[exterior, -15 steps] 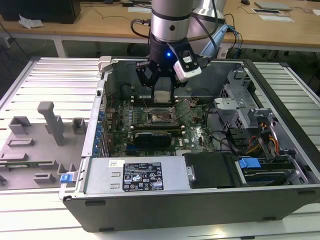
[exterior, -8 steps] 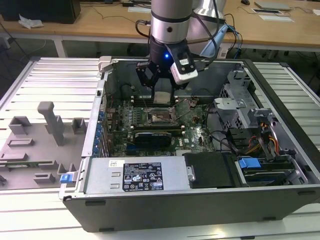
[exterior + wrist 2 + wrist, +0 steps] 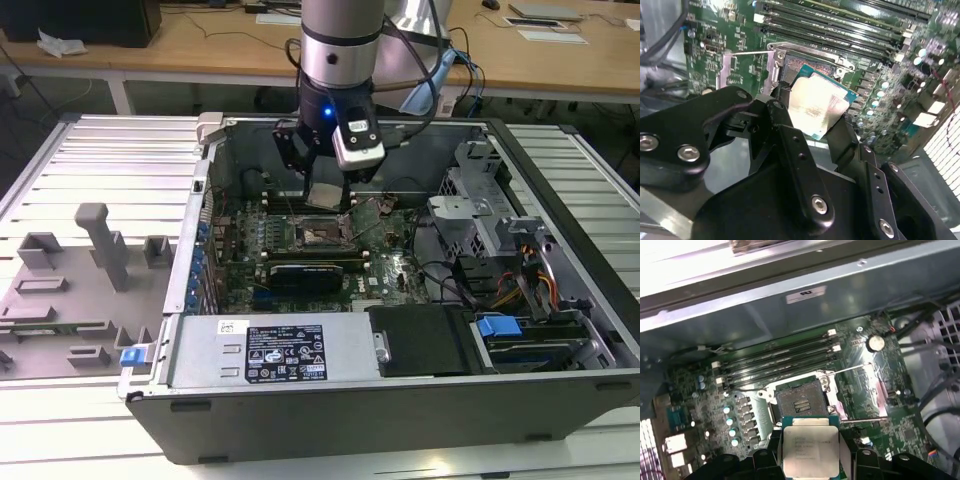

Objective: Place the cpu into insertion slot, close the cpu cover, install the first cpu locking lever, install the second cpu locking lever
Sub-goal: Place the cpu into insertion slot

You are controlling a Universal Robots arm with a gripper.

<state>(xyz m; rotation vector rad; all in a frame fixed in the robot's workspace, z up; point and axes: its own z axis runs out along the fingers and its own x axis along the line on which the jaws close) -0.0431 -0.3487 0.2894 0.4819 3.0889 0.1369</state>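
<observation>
My gripper (image 3: 328,188) is shut on the cpu (image 3: 327,195), a small square chip with a pale metal top. It hangs over the motherboard inside the open computer case, slightly above and behind the insertion slot (image 3: 320,236). In both wrist views the cpu (image 3: 810,450) (image 3: 815,105) sits between the black fingers (image 3: 785,135). The insertion slot (image 3: 802,402) lies bare with its dark contact field showing, and part of it (image 3: 795,65) shows beyond the chip. The cpu cover (image 3: 880,392) (image 3: 726,72) is swung open beside the slot, with thin lever wires (image 3: 852,369) raised along it.
Long black RAM slots (image 3: 785,357) run just behind the socket. The case walls (image 3: 215,200) enclose the board. A drive cage with cables (image 3: 500,250) stands at the exterior view's right, a power supply (image 3: 270,350) at the front. Grey fixtures (image 3: 100,245) stand on the table outside.
</observation>
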